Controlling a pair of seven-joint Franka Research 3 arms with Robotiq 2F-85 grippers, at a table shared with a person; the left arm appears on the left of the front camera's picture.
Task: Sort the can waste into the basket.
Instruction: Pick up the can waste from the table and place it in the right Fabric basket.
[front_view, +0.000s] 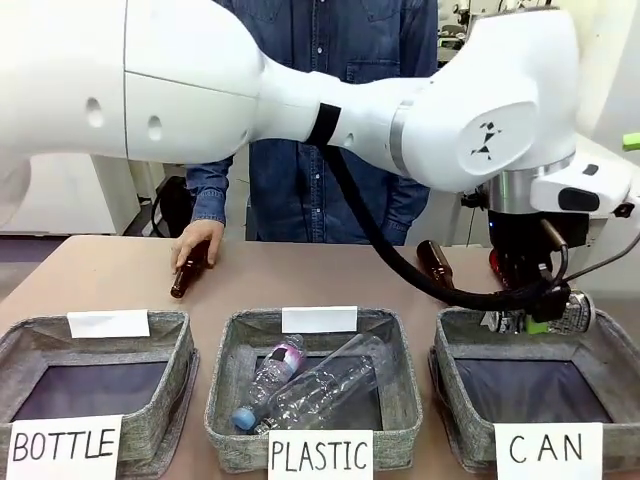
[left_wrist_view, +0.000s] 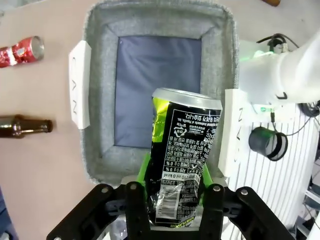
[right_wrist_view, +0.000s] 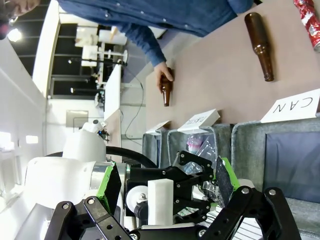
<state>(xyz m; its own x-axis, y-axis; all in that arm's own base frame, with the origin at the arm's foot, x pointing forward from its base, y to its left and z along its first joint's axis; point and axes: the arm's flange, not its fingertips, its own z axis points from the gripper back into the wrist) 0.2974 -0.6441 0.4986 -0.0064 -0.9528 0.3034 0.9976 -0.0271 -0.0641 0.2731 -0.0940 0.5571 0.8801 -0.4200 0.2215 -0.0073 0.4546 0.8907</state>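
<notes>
Left gripper (left_wrist_view: 175, 197) pinches the black can (left_wrist_view: 186, 145) between its green pads (left_wrist_view: 145, 171), right above the CAN basket (left_wrist_view: 100, 150), near its rim. It looks held, but I cannot see how tight. The step now is dropping this can in. Next, the pads must spread so it falls inside the CAN basket. After that, the red can (left_wrist_view: 22, 50) needs picking up. It lies on the table (left_wrist_view: 40, 165) just outside the CAN basket. Right gripper (right_wrist_view: 165, 182) is spread wide, with nothing in it. Signs read "CAN" (front_view: 548, 450), "PLASTIC" (front_view: 320, 455) and "BOTTLE" (front_view: 62, 447). The black can's small print says "0 Kcal".
</notes>
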